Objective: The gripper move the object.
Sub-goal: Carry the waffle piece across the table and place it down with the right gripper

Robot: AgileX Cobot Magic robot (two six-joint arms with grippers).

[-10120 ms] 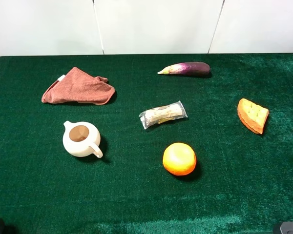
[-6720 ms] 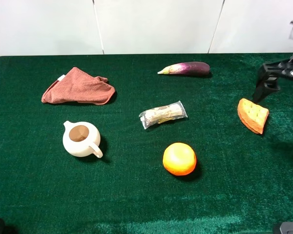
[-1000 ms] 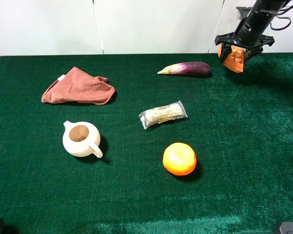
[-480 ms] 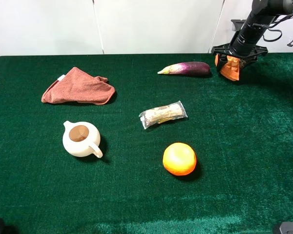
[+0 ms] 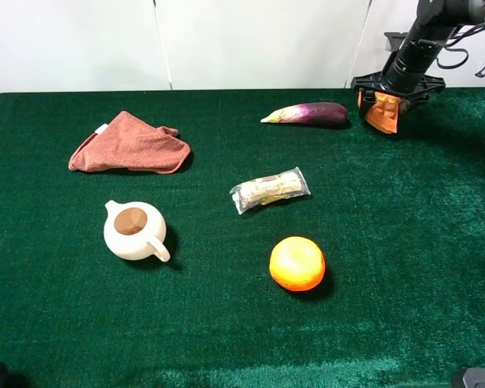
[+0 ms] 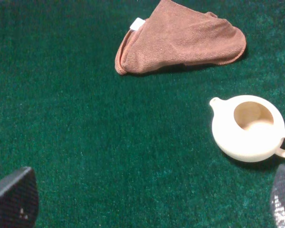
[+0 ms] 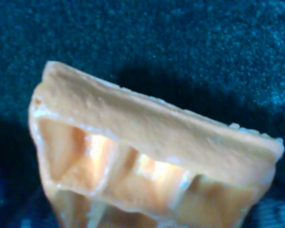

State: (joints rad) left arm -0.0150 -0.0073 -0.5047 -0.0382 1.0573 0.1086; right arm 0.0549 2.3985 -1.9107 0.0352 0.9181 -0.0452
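**Exterior high view**
- My right gripper (image 5: 383, 102): at the far right corner of the desk, fingers clamped on either side of the orange wedge toy (image 5: 379, 115).
- The wedge toy sits low over the green felt (image 5: 226, 339), close to the far edge. I cannot tell whether it touches the felt.
- Eggplant (image 5: 309, 114): lying along the far edge, just beside the toy on its left and not touching it.
- Rust-brown cloth (image 5: 130, 144): crumpled, towards the far left corner.
- White teapot (image 5: 133, 230): lidless and upright, nearer the left edge, between the cloth and the near edge.
- Clear-wrapped snack packet (image 5: 270, 190): about the middle of the desk.
- Round orange (image 5: 297, 263): between the packet and the near edge, well apart from the wedge toy.

**Left wrist view**
- My left gripper (image 6: 147, 202): fingers (image 6: 14, 200) spread wide apart, with nothing between them but felt.
- The brown cloth (image 6: 180, 40) and the white teapot (image 6: 249, 127) lie ahead of it. The teapot is nearer one fingertip and not touching it.

**Right wrist view**
- The wedge toy (image 7: 152, 156) fills most of the frame: an orange crust edge, with the pale grid face below it.
- Dark green felt (image 7: 204, 42) shows behind the toy, with a shadow falling on it.
- My own fingers cannot be made out clearly here.
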